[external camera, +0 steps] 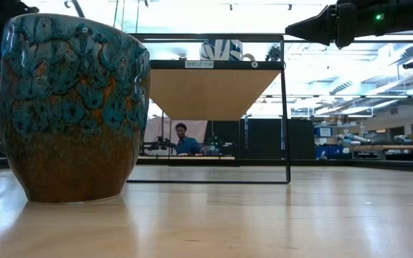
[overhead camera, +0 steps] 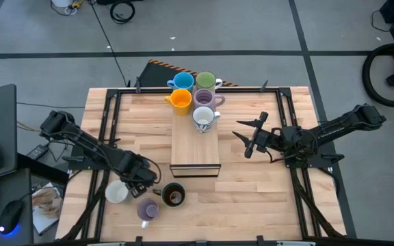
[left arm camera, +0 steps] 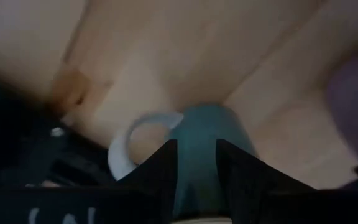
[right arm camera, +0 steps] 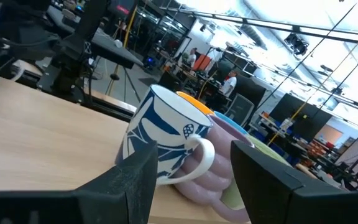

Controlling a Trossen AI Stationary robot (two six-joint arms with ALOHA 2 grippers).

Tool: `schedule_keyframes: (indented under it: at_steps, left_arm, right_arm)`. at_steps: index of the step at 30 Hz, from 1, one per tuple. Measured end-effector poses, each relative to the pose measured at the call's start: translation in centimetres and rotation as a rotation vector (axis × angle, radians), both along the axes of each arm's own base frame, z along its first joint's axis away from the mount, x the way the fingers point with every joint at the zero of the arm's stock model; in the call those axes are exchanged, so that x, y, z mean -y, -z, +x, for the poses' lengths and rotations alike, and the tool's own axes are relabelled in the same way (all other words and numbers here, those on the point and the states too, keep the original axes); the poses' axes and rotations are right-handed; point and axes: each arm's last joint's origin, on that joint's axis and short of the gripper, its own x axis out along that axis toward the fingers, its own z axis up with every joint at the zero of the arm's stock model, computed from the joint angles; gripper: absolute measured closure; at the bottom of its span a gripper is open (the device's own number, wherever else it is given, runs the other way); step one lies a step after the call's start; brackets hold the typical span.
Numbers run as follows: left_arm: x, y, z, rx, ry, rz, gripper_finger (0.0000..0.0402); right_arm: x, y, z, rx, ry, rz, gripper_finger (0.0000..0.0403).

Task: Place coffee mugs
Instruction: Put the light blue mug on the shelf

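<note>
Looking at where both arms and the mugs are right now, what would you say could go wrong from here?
The left gripper straddles the white mug, with the dark mug and the lilac mug close by; lifting or swinging could knock either. On the shelf, five mugs are packed together, so adding another could bump the white-and-blue mug. The open right gripper hangs beside the shelf and could clip it.
</note>
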Motion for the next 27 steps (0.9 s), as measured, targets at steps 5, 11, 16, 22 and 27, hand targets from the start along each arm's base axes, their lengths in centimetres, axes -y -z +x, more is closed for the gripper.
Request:
schedule_keyframes:
  at_steps: [5,11,16,22,27]
  left_arm:
    - [-0.3,0.0,-0.3,-0.010,0.045,0.056,0.0286]
    - [-0.9,-0.4,-0.3,-0.016,0.091,0.111,0.0286]
    - [-0.6,-4.5,0.6,0.052,0.156,0.100,0.0286]
    - [1.8,-8.9,0.3,0.178,0.288,0.037,0.0286]
    - [4.6,-9.1,-1.6,0.179,0.375,0.002,0.0286]
  right_arm:
    - [0.0,0.0,0.0,0.004,-0.014,0.007,0.0194]
    - [0.0,0.0,0.0,0.006,-0.015,0.013,0.0194]
    - [0.0,0.0,0.0,0.008,-0.015,0.019,0.0194]
    - [0.0,0.1,0.0,-0.001,-0.016,0.020,0.0194]
    - [0.0,0.2,0.0,-0.009,-0.016,0.019,0.0194]
